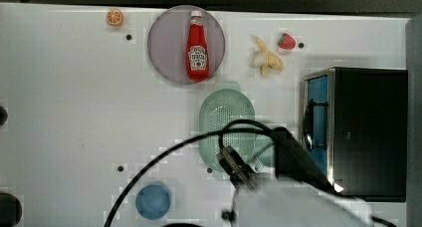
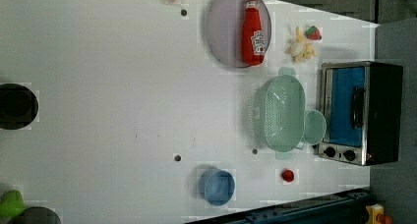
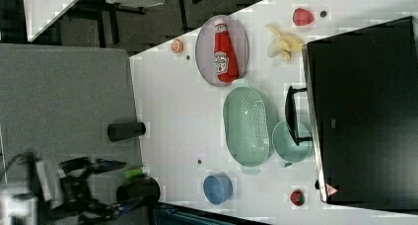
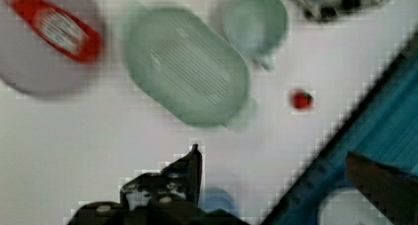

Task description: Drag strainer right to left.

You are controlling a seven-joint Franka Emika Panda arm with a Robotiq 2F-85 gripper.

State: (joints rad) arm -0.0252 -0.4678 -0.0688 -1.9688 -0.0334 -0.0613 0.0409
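The strainer [image 1: 226, 117], a pale green oval colander dotted with holes, rests on the white table [image 1: 74, 112] between the grey plate and the toaster oven. It lies at the left view's right [image 2: 284, 113], in the middle of the right view [image 3: 246, 126], and diagonally in the wrist view [image 4: 185, 67]. A smooth green mug [image 2: 313, 127] touches its side toward the oven. My arm [image 1: 278, 162] hangs high over the strainer's near end in the top view. My gripper [image 4: 271, 161] is open and holds nothing, well above the table; one dark finger [image 4: 193, 166] shows clearly.
A ketchup bottle [image 1: 197, 48] lies on a grey plate [image 1: 164, 43]. The toaster oven [image 1: 358, 132] stands at the top view's right. A blue bowl [image 1: 153, 200], a peeled banana [image 1: 267, 60], a strawberry [image 1: 286, 41], an orange slice [image 1: 114, 17] and a small red fruit [image 2: 287, 175] lie about.
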